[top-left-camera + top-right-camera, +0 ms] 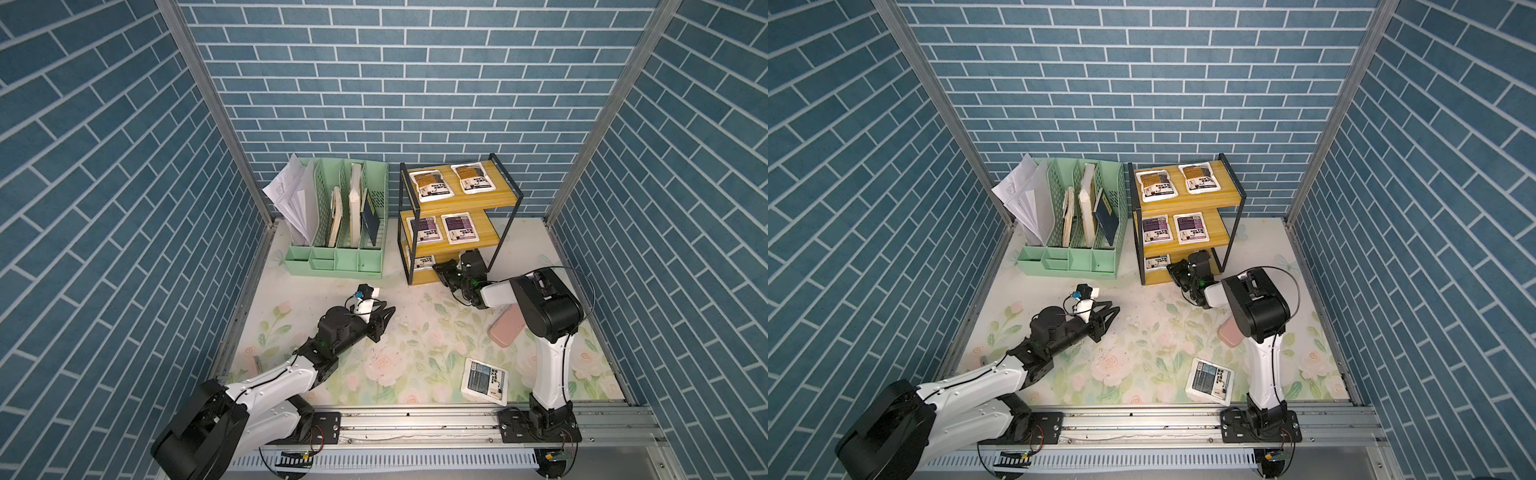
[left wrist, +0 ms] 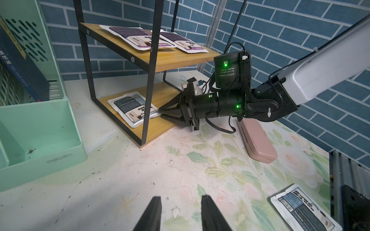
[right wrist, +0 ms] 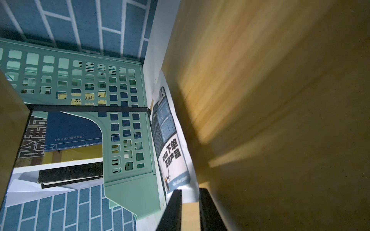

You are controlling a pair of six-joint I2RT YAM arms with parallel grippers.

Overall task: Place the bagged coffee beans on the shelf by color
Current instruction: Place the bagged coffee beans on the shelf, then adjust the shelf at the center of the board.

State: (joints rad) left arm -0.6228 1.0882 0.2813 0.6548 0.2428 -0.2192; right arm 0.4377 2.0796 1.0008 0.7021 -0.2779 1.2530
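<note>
Yellow-board shelf [image 1: 469, 203], black frame: centre of frame in both top views, right of green organizer [image 1: 336, 262].
- Top tier: two orange-brown pouches [image 1: 430, 185].
- Middle tier: two purple pouches [image 1: 458, 227].
- Bottom tier: shelved grey-blue pouch [image 1: 419, 262], partly hidden under middle board.
- Loose grey-blue pouch [image 1: 485, 381]: flat on floral table, lower right of frame, below pink case [image 1: 509, 328].
- Right gripper [image 1: 436, 268]: reaching into bottom tier from the right, tips at shelved grey-blue pouch. Jaw gap not readable in a top view.
- Left gripper [image 1: 388, 313]: left of centre, over bare table, well apart from every pouch.

Left wrist view:
- Left gripper [image 2: 181, 197], bottom centre: jaws partly apart, moderate gap, nothing between them.
- Right gripper [image 2: 160, 110], mid-frame: jaws drawn to a narrow wedge, tips at near edge of shelved grey-blue pouch [image 2: 132, 108] on bottom board.
- Purple pouches [image 2: 130, 37] upper centre.
- Loose grey-blue pouch [image 2: 306, 210] lower right.
- Pink case [image 2: 258, 140] right of centre.

Right wrist view:
- Right gripper [image 3: 190, 192], bottom centre: narrow gap between fingers [image 3: 176, 200].
- White end edge of shelved grey-blue pouch [image 3: 170, 144] at mouth of that gap. Cannot tell whether pinched or merely touched.
- Pouch flat on bottom board of shelf [image 3: 260, 100], centre of frame.
- Green organizer [image 3: 120, 120] at left.
</note>
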